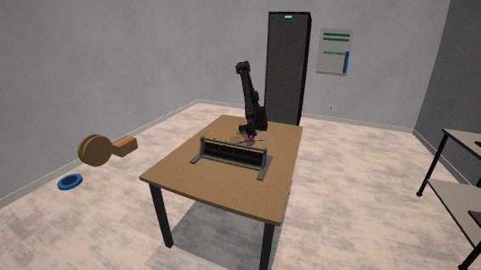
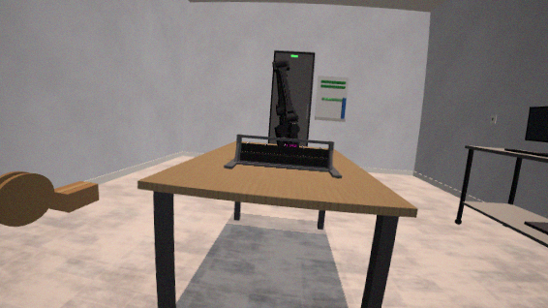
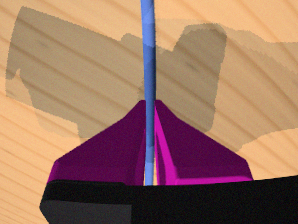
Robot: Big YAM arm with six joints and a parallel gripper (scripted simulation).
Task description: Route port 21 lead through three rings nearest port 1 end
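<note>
One table carries one rack and one arm in the top view. The rack sits around the middle of the table top, with a broad band of bare wood between it and the near edge and narrower margins at both sides. The gripper points down just behind the rack's top rail. A thin stretch of the lead lies on the wood behind the rack, beside the gripper. One dark cabinet stands behind the table, well apart from it.

One rack appears in the exterior view, standing roughly parallel to the near table edge. The arm rises behind it, and the magenta gripper shows just below the top rail, right of centre. The ports and rings are too small to count.

Two magenta fingers in the wrist view are drawn together until they nearly meet, clamped on the single blue lead. The lead runs straight away from the gripper over the wood.
</note>
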